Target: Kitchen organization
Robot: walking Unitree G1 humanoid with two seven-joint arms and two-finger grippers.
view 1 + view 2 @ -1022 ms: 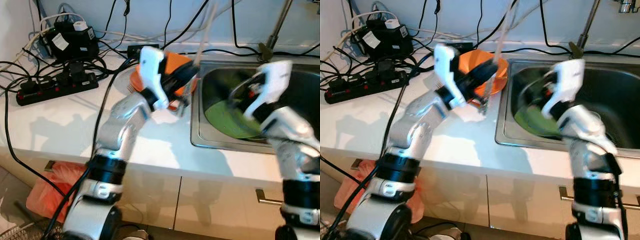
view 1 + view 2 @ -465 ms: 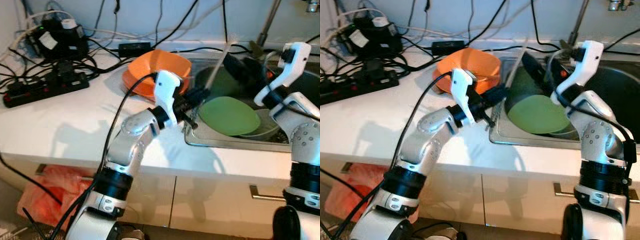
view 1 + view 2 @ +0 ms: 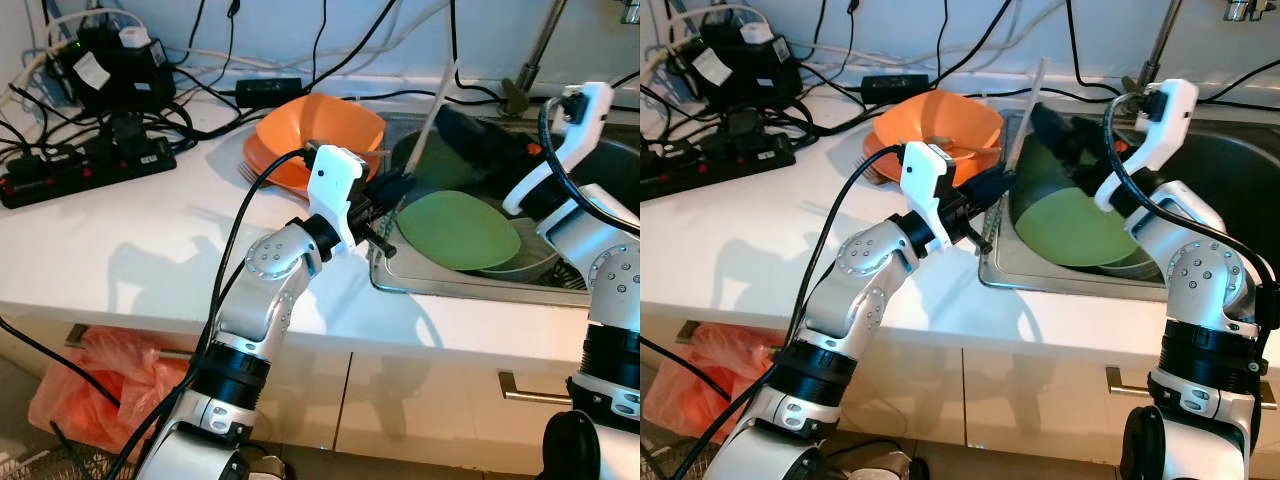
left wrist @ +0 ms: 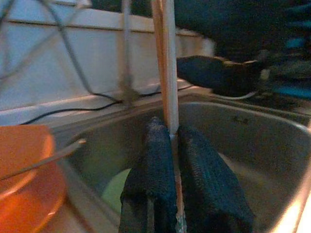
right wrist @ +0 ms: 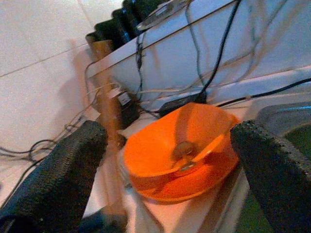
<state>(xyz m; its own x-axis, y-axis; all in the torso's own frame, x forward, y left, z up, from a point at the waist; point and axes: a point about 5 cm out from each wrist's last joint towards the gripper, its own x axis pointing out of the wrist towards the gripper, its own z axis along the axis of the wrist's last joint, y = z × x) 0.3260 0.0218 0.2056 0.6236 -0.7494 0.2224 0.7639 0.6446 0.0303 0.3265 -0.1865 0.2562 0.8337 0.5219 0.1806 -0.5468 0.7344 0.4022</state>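
Pale wood, thin and straight: the pair of long wooden chopsticks (image 4: 168,73) is pinched low on its length between the closed fingers of the left gripper (image 4: 171,165), its top rising over the edge of the stainless steel sink (image 3: 470,285). It looks light and stiff, likely to swivel in a narrow pinch, so a hold nearer the middle would steady it. The right gripper (image 5: 170,160) hovers above the sink with fingers spread wide, holding nothing. In the sink lies a round green plate (image 3: 458,230), probably over other dishes, though that is hard to make out. The white surface (image 3: 120,250) carries stacked orange plastic bowls (image 3: 320,130), a black power strip (image 3: 95,165) and tangled cables against the wall.
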